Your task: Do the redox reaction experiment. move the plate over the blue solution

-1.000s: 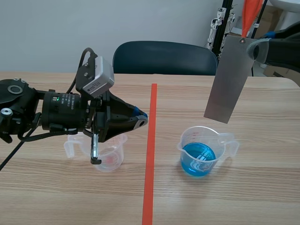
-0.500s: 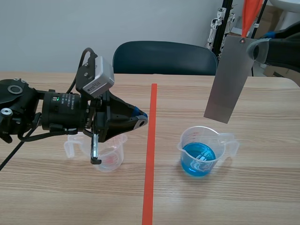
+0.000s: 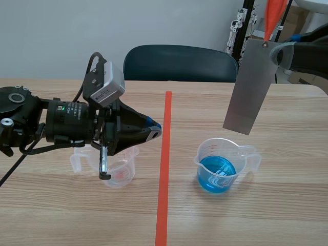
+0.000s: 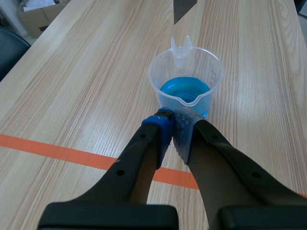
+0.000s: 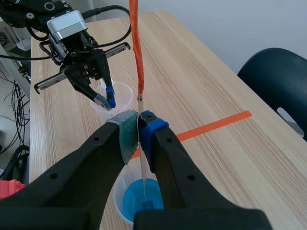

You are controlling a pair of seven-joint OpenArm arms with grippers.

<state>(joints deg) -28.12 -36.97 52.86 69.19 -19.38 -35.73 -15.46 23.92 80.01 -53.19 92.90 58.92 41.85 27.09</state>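
Right wrist view: plate (image 5: 143,167) edge-on above blue solution (image 5: 132,202)

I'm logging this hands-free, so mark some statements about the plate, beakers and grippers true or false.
1. The right gripper holds the metal plate. True.
2. The metal plate is dipped in the blue solution. False: it hangs in the air, clear of the liquid.
3. The left gripper grips the clear beaker. False: it is shut on nothing, over that beaker.
4. The clear beaker and the blue solution sit on opposite sides of the orange line. True.
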